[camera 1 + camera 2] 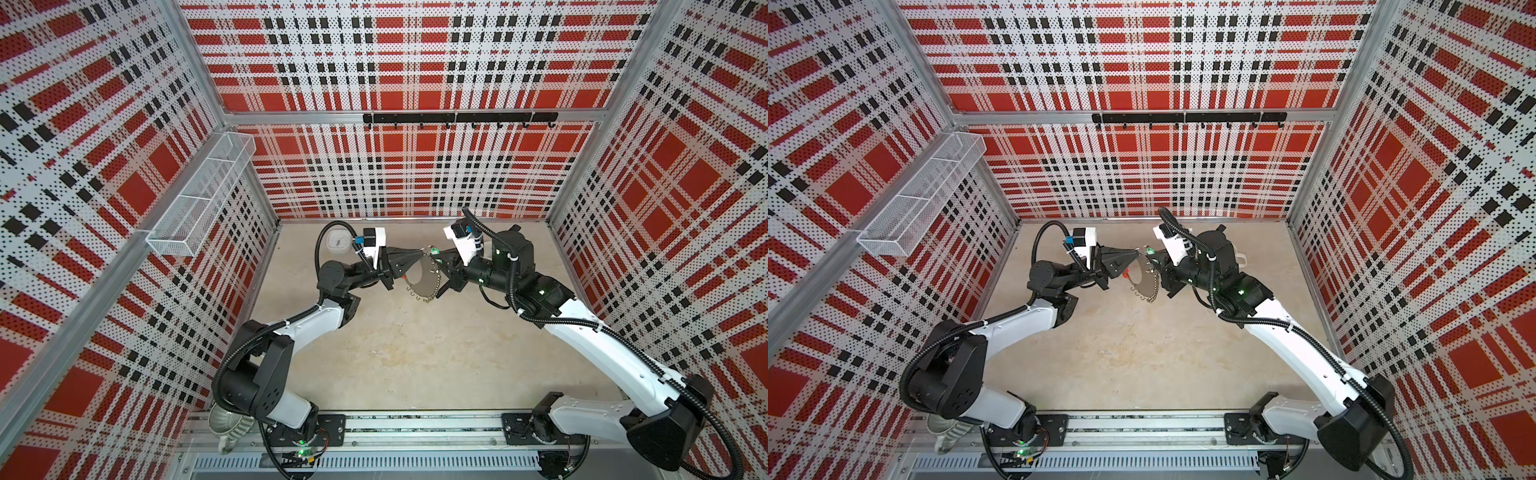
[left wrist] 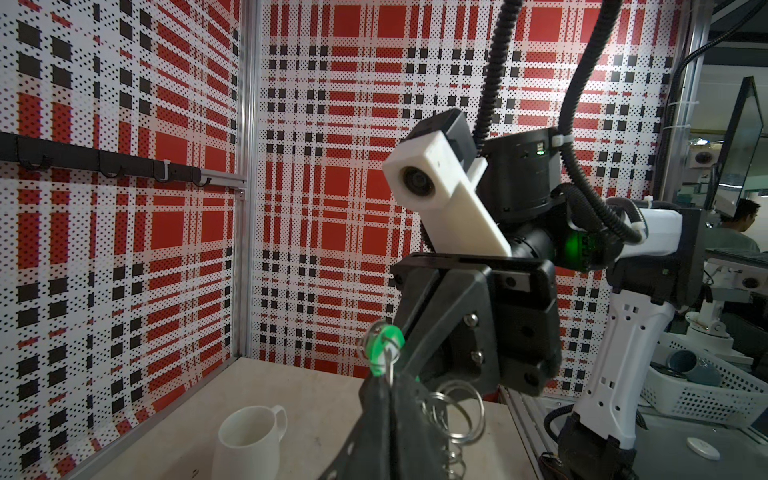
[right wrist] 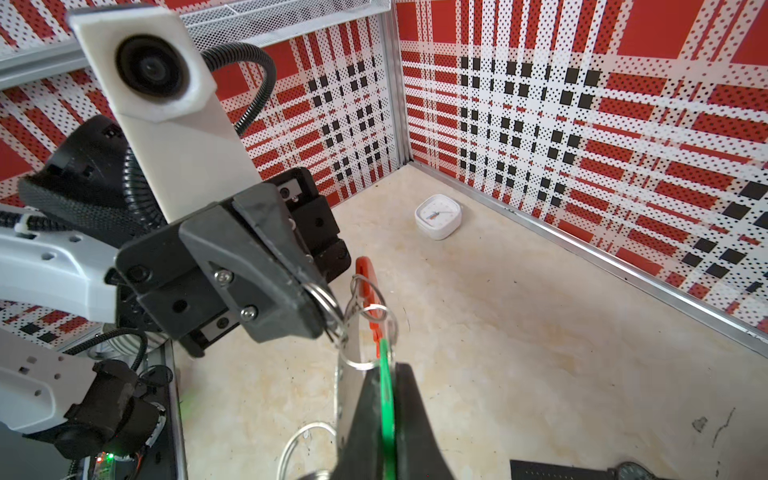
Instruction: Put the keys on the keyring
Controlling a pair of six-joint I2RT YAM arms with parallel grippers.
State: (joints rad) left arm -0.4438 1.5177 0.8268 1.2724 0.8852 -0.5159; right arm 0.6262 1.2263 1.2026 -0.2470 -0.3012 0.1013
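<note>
Toward 12 o'clock over the desk [image 1: 395, 353], the left end effector [image 1: 423, 250] pinches a wire loop [image 3: 328, 305] on the keyring [image 1: 417, 279] to hold it steady. From 3 o'clock, the right end effector [image 1: 439, 258] squeezes the keys [image 3: 387, 399] by the green tag, probably to thread them on.

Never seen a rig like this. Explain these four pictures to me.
A robot's left arm and right arm, each ending in a pincer, work over a table inside a plaid-walled booth. Two pictures look down from above, nearly identical; the other two come from cameras on the wrists. The left gripper is shut on a wire loop of the keyring. The right gripper pinches the keys by the green tag, beside the ring. On the table: a white mug, a small white clock, a black wristwatch.
</note>
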